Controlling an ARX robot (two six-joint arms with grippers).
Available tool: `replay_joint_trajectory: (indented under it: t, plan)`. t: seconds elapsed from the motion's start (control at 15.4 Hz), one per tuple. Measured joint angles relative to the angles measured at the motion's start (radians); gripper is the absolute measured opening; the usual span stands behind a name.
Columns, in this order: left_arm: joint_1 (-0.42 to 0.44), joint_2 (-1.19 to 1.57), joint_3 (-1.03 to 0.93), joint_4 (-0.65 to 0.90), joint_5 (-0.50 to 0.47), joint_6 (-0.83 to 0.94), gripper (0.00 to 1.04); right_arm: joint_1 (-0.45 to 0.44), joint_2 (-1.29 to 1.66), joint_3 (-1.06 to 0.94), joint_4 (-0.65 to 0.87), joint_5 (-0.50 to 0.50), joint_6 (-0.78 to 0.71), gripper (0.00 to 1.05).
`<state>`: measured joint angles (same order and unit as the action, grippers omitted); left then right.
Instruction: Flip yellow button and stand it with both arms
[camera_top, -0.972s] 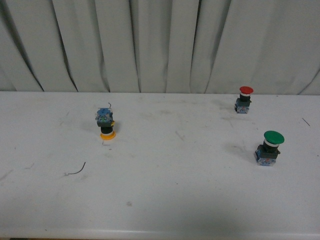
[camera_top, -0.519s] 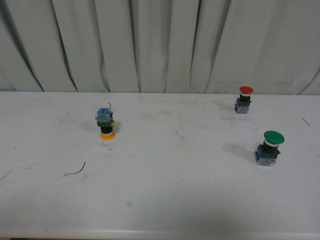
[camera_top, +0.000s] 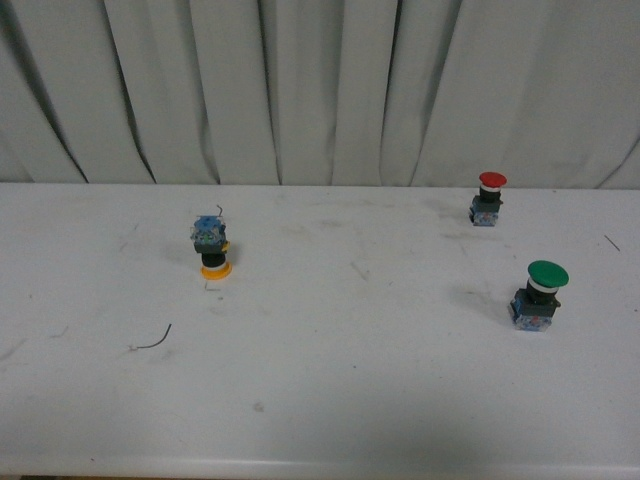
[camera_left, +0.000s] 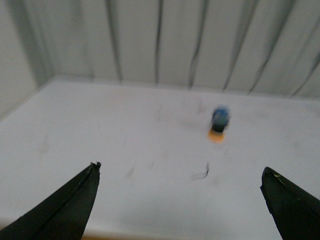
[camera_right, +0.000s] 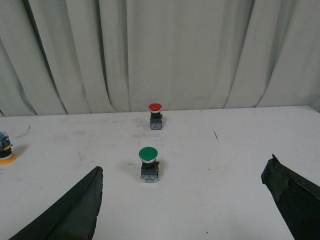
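The small yellow-capped push-button switch (camera_top: 214, 250) stood upside down on its round cap, blue-grey contact block uppermost, on the left part of the white bench (camera_top: 350, 400). The left gripper (camera_left: 182, 200) hung above the bench with its flat black fingers spread wide, holding nothing and well short of the switch. The right gripper (camera_right: 182, 205) was likewise wide open and held nothing. A red-capped button (camera_top: 489, 199) stood upright at the far right near the pale pleated curtain (camera_top: 320, 90), with a larger green-capped button (camera_top: 541, 296) upright nearer the robot.
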<state>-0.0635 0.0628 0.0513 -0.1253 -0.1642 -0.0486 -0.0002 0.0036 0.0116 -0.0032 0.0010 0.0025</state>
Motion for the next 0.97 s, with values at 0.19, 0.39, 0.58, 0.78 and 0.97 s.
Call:
replay_joint_trajectory:
  t: [0.19, 0.39, 0.58, 0.78, 0.97]
  plan:
    - [0.108, 0.186, 0.063, 0.014, -0.226, -0.029, 0.98, 0.0, 0.0, 0.0, 0.0, 0.0, 0.0, 0.98]
    - [0.306, 0.423, 0.15, 0.298, -0.029, 0.01, 0.98, 0.0, 0.0, 0.0, 0.0, -0.002, 0.0, 0.98]
    - [0.285, 0.828, 0.274, 0.58, 0.12, 0.026, 0.98, 0.0, 0.0, 0.0, 0.0, -0.002, 0.0, 0.98]
    - [0.182, 1.292, 0.569, 0.666, 0.193, 0.028, 0.98, 0.0, 0.0, 0.0, 0.0, -0.001, 0.0, 0.98]
    - [0.068, 1.699, 0.92, 0.52, 0.241, 0.023, 0.98, 0.0, 0.0, 0.0, 0.0, -0.001, 0.0, 0.98]
